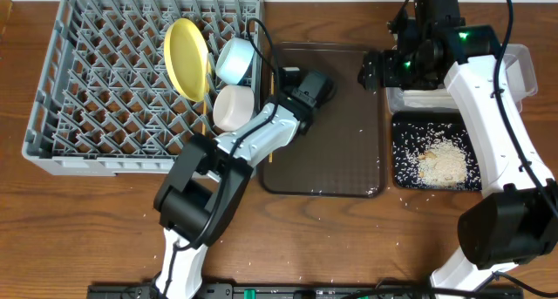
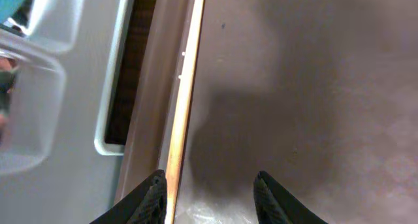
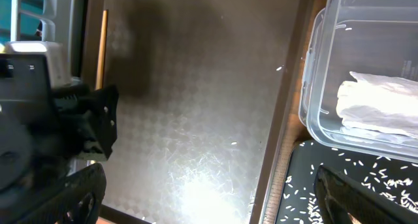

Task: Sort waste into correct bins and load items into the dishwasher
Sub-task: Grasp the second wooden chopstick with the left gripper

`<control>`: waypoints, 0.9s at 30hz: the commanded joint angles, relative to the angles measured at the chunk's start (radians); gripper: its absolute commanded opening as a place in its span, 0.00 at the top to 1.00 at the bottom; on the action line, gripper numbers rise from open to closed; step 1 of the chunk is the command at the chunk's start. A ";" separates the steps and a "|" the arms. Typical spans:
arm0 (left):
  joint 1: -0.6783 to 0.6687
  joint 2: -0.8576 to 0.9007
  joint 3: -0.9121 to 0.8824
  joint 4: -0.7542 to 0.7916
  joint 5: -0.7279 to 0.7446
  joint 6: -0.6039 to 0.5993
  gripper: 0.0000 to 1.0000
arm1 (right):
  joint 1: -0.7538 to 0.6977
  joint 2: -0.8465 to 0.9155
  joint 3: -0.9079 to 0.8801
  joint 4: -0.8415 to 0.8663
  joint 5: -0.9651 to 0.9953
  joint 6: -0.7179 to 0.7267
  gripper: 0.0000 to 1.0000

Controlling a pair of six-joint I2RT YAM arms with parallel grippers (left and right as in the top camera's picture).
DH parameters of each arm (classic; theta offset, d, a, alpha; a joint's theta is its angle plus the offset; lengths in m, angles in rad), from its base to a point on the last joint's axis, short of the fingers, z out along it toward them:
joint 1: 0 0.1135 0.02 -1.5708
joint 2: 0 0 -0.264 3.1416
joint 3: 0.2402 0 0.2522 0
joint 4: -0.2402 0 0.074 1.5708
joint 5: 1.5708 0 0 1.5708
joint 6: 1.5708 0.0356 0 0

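A thin wooden chopstick (image 2: 184, 87) lies along the left rim of the brown serving tray (image 1: 331, 159). My left gripper (image 2: 210, 192) hangs low over it with its jaws apart; the stick runs just inside the left finger (image 2: 153, 194), and nothing is pinched. In the grey dish rack (image 1: 96, 90) stand the yellow plate (image 1: 187, 57), the light blue bowl (image 1: 234, 60) and the white bowl (image 1: 232, 107). My right gripper (image 3: 215, 198) is wide open and empty over the tray's right edge. The clear tub (image 3: 326, 87) holds a white napkin (image 3: 379, 105). Rice (image 1: 440, 159) lies in the black tray (image 1: 403, 173).
The left arm (image 1: 253, 142) crosses the tray's left side, and its wrist fills the left of the right wrist view. Stray rice grains dot the brown tray and the table in front of it. The dish rack's wall stands right beside the chopstick.
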 commanded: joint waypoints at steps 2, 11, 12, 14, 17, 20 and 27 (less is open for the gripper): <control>0.003 0.043 0.000 0.009 -0.035 -0.008 0.55 | 0.010 -0.005 0.000 -0.001 0.002 -0.007 0.01; 0.024 0.044 -0.006 0.008 -0.041 -0.039 0.55 | 0.010 -0.005 0.000 -0.001 0.002 -0.007 0.01; 0.027 0.044 -0.008 0.009 -0.041 -0.039 0.55 | 0.010 -0.005 0.000 -0.001 0.002 -0.007 0.01; 0.031 0.044 -0.011 0.009 -0.041 -0.039 0.55 | 0.010 -0.005 0.000 -0.001 0.002 -0.007 0.01; 0.035 0.050 -0.011 0.010 -0.040 -0.039 0.55 | 0.010 -0.005 0.000 -0.001 0.002 -0.007 0.01; 0.035 0.073 -0.011 0.021 -0.013 -0.039 0.55 | 0.010 -0.005 0.000 -0.001 0.002 -0.008 0.01; 0.035 0.104 -0.011 0.029 0.138 -0.064 0.58 | 0.010 -0.005 0.000 -0.001 0.002 -0.007 0.01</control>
